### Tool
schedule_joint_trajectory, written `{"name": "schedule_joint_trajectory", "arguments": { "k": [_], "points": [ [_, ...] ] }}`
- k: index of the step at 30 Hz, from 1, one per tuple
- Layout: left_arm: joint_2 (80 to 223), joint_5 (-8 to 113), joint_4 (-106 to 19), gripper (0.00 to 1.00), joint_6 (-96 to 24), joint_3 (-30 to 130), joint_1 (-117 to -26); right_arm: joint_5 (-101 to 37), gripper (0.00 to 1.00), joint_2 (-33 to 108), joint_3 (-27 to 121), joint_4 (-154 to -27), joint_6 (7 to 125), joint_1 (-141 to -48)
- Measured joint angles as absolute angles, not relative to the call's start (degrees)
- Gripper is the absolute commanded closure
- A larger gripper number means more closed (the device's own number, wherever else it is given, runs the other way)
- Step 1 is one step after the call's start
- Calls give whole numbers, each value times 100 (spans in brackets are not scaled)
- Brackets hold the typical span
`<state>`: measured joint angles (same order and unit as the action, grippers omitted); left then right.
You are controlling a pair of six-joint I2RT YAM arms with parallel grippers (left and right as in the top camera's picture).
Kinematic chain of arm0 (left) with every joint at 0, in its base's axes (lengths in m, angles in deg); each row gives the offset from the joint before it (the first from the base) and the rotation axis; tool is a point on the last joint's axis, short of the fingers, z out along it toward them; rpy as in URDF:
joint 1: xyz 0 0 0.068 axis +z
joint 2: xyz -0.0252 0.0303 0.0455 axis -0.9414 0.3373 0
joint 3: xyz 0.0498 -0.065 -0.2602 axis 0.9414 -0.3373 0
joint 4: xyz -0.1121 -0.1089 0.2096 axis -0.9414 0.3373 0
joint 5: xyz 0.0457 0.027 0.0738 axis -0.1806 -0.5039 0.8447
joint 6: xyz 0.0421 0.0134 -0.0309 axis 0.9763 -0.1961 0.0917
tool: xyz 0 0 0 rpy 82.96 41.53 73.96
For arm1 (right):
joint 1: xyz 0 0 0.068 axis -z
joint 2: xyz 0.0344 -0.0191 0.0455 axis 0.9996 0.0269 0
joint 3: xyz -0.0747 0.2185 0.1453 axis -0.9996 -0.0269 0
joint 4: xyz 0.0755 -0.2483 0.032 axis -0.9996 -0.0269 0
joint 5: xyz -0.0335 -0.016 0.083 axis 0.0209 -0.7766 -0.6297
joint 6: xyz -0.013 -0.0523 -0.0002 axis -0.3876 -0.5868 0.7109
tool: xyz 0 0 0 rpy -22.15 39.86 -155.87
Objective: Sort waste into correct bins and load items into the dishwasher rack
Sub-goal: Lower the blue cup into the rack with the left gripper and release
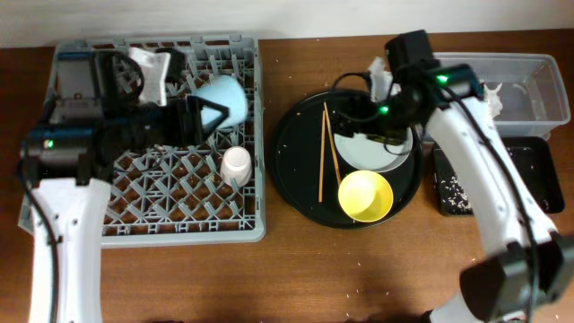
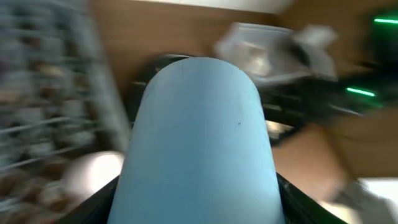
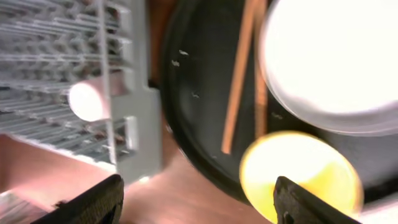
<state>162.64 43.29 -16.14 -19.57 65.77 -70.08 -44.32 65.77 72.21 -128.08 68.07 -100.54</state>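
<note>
Left gripper (image 1: 203,117) clamps the blue cup (image 1: 224,97) over the rack's (image 1: 179,230) 2 o'clock area. Right gripper (image 3: 199,196), spread wide and empty, hovers by the plate (image 1: 384,151); the bowl (image 1: 365,195) is at its 6 o'clock.

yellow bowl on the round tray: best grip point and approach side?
Pinch the rim of the yellow bowl from straight above, one finger inside and one outside. It sits upright, mouth up, so the rim is exposed. Probably use the rim section facing away from the chopsticks and the white plate, which crowd its other sides.
</note>
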Motion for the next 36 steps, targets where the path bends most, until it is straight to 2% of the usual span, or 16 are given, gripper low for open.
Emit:
{"name": "schedule_joint_trajectory", "arguments": {
  "k": [4,11,17,24,30,32,33,35,36],
  "points": [
    [16422,5822,-1616,58,-1975,6577,-7303,-3778,22,6302,7225,-13578,6753,-10054],
    [17370,7166,-1952,58,-1977,6577,-8083,-3238,22,6317,7223,-14109,6722,-10056],
    [18487,7551,-2427,58,-1977,6577,-8339,-3055,22,6317,7223,-14236,6720,-10056],
    [19010,7872,-3183,59,-1977,6577,-8339,-3020,22,6317,7173,-14218,6722,-10056],
    [19471,7914,-3161,58,-1977,6577,-8354,-3020,22,6317,7068,-14209,6720,-10056],
    [19613,7914,-3150,41,-1977,6577,-8369,-3020,22,6317,7068,-14209,6713,-10056],
    [19644,7916,-3170,22,-1977,6577,-8374,-3020,22,6317,7065,-14207,6711,-10056],
    [19648,7931,-3165,1,-2001,6577,-8378,-3020,17,6317,7068,-14188,6705,-10056],
    [19648,7938,-3159,1,-2031,6577,-8378,-3020,15,6317,7065,-14164,6700,-10056]
  ]
}}
